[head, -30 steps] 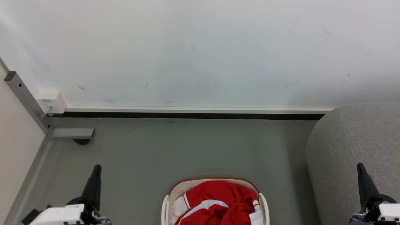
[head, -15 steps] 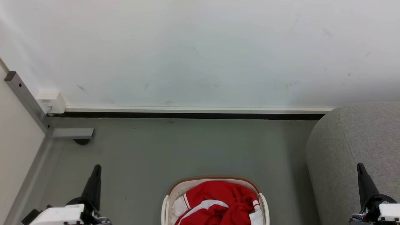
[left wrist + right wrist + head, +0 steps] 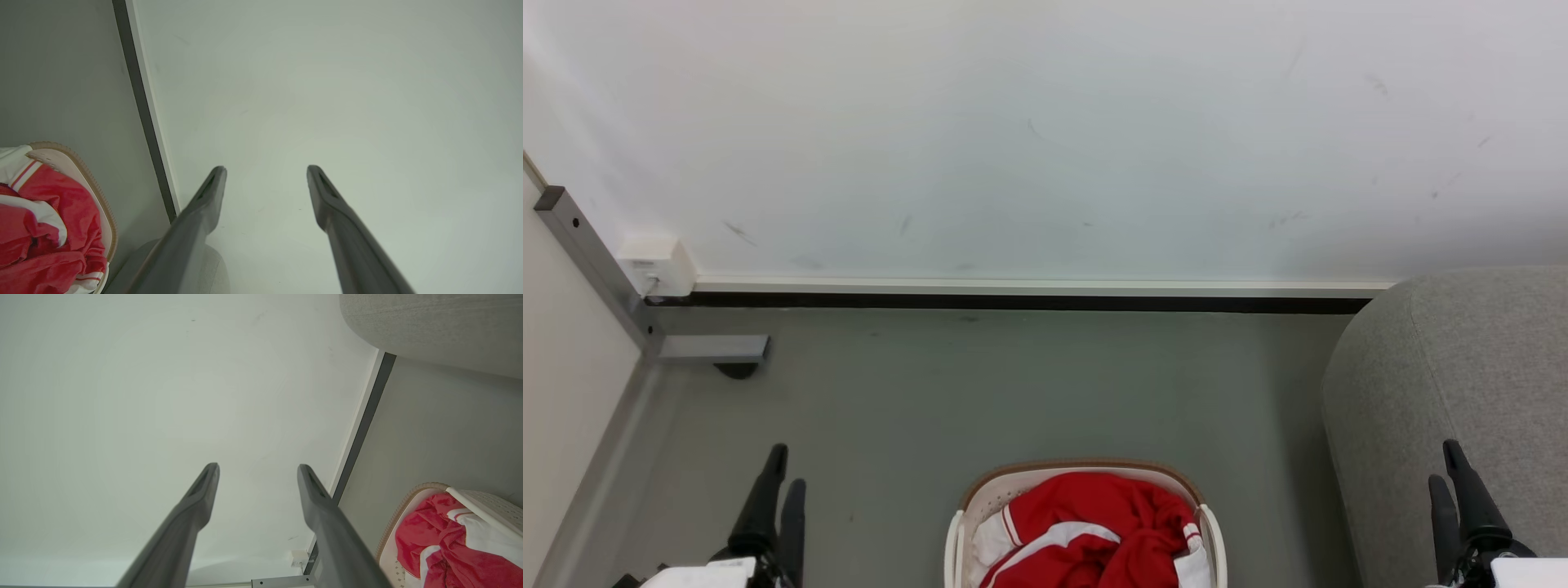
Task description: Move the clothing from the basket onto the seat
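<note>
Now that both sets of fingers have parted, you're set up for a grab and nothing more. A second ago the left fingers and right fingers each read as one closed dark spike in the head view. Now each shows two tips with a gap. Both wrist views confirm it: spread wide, nothing between them, just white wall behind. Both arms also sit a touch lower in the head view than before. Basket and sofa haven't shifted.

My read for the task: this is the very start, with no garment touched yet. The fingers point toward the wall, not down at the load, so you'll likely need to tip an arm and bring it inward before closing.

There's one container: the white laundry basket with a brown rim. It sits on the grey floor between the two arms, and the bottom edge of the head view cuts off its near side. It holds the red clothing, a crumpled heap with white stripes, mounded about to the rim. There's white fabric at the heap's left and right edges; I can't tell if that's trim or a separate cloth.

The grey sofa stands on the robot's right of the basket, near but apart. All the red you can see is in the basket.
</note>
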### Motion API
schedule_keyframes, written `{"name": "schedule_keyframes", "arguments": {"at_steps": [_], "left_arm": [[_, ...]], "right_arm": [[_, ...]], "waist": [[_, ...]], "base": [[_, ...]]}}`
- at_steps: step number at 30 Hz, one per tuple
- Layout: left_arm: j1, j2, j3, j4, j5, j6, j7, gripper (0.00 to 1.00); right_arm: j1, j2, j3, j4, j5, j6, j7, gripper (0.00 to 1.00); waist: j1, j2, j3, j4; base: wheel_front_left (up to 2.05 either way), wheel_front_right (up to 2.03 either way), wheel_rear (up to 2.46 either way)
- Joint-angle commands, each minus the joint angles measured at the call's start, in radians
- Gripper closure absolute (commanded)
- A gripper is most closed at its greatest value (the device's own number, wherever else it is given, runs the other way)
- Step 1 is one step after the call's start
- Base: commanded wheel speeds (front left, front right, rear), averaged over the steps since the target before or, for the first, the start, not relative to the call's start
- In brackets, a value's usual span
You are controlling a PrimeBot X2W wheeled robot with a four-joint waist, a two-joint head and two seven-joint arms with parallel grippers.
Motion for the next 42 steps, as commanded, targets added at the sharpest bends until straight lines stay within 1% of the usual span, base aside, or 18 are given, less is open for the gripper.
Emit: {"name": "schedule_keyframes", "arguments": {"at_steps": [1,8,15,22,32,33,38,42], "left_arm": [[-0.020,0.005,-0.006,-0.025,-0.005,-0.002,-0.013,0.00],[-0.019,0.008,-0.023,-0.048,0.028,-0.006,-0.049,0.00],[-0.018,0.016,-0.029,-0.065,0.161,-0.008,-0.081,0.00],[-0.015,0.017,-0.037,-0.084,0.316,-0.011,-0.110,0.00],[-0.011,0.019,-0.039,-0.091,0.532,-0.015,-0.149,0.00],[-0.011,0.019,-0.039,-0.091,0.532,-0.015,-0.149,0.00],[-0.008,0.021,-0.046,-0.114,0.666,-0.016,-0.166,0.00],[0.000,0.019,-0.051,-0.122,0.747,-0.016,-0.179,0.00]], "right_arm": [[-0.017,-0.003,0.001,-0.031,-0.008,0.000,-0.007,0.00],[-0.012,0.010,0.002,-0.064,-0.037,0.000,-0.027,0.00],[-0.007,0.022,0.001,-0.091,-0.120,0.000,-0.044,0.00],[-0.003,0.034,0.007,-0.107,-0.266,-0.001,-0.060,0.00],[-0.002,0.048,0.007,-0.121,-0.526,-0.001,-0.081,0.00],[-0.002,0.048,0.007,-0.121,-0.526,-0.001,-0.081,0.00],[0.003,0.055,0.005,-0.126,-0.643,-0.001,-0.091,0.00],[0.005,0.061,0.005,-0.121,-0.726,-0.001,-0.099,0.00]], "waist": [[0.0000,0.0000,0.000,0.000],[0.0000,0.0000,-0.003,-0.001],[0.0000,0.0000,-0.004,-0.003],[0.0000,0.0000,-0.005,-0.007],[0.0000,0.0000,-0.005,-0.009],[0.0000,0.0000,-0.005,-0.009],[0.0000,0.0000,-0.006,-0.009],[0.0000,0.0000,-0.008,-0.009]], "base": [[0.00,0.00,0.00],[0.00,0.00,0.00],[0.00,0.00,0.00],[0.00,0.00,0.00],[0.00,0.00,0.00],[0.00,0.00,0.00],[0.00,0.00,0.00],[0.00,0.00,0.00]]}}
